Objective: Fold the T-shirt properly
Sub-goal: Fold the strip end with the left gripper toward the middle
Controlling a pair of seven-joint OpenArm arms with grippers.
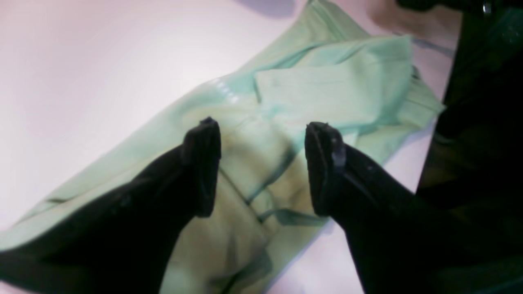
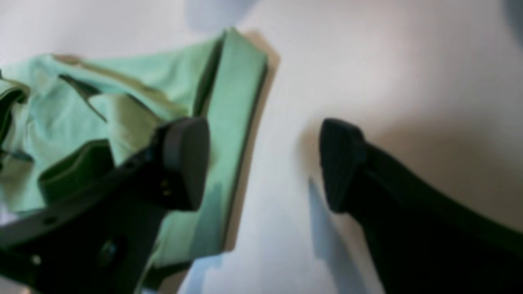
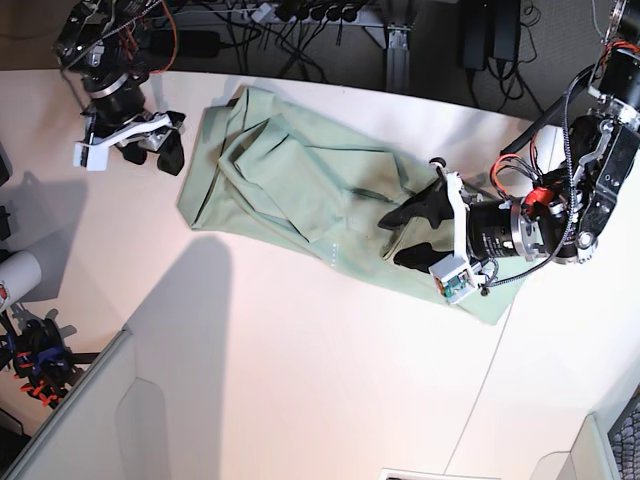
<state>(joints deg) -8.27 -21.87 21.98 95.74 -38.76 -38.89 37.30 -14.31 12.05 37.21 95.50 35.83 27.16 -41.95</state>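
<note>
Claws both gaping, gripping nothing: left claw point(image 3: 408, 236), right claw point(image 3: 158, 140); I'm planning matched, level pinches on T-shirt point(image 3: 300, 180) edges.

T-shirt point(image 2: 61, 106) blurred, cut by left edge; buttons, label indiscernible

left gripper point(image 3: 408, 237): two matte black tapered fingers point(image 1: 200, 163) with ribbed pads
left arm point(image 3: 520, 232): silver-and-black cylindrical wrist, white bracket, red and black cables
right gripper point(image 3: 160, 143): black fingers with rounded grey pads
right arm point(image 3: 110, 90): black joints, white bracket, orange wiring
</note>
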